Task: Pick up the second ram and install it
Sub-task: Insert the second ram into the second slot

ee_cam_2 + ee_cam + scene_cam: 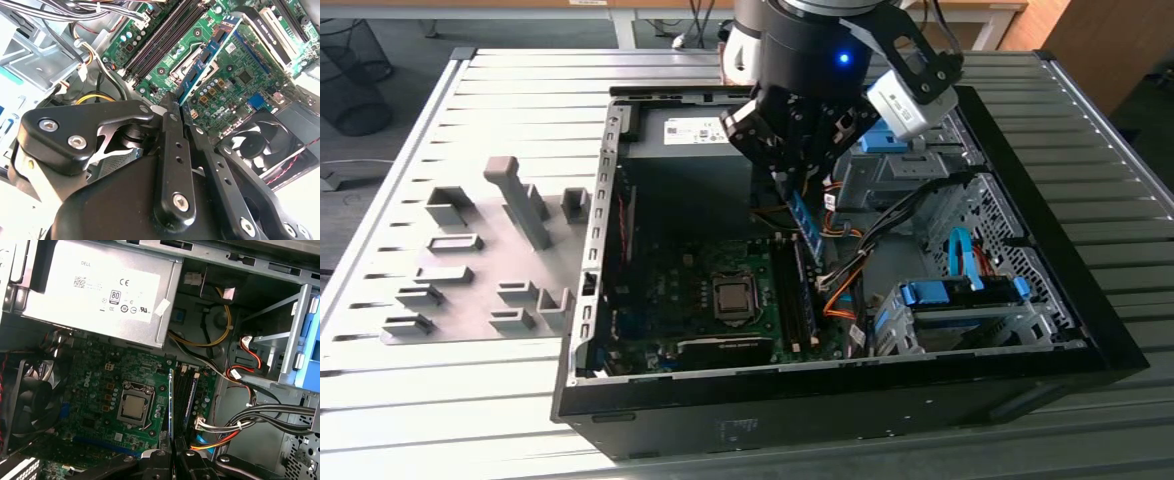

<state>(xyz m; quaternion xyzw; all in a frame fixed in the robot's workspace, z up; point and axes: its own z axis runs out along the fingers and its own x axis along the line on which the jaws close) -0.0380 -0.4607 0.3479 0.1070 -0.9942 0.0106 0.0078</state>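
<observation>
Your gripper (790,185) hung inside the open computer case (854,405), its fingers (172,135) closed narrowly on one end of the second ram (809,228). You held the stick pointing downward from the fingertips, slightly tilted, above the motherboard (707,340). In the first wrist view the second ram (171,400) appeared edge-on, just beside the dark memory slots (185,390) and off to one side of the processor socket (134,407). In the second wrist view it ran from between the fingers out over the green board. The grey holder blocks (520,200) stood on the slatted table (454,400) at the exterior view's left, right beside the case
</observation>
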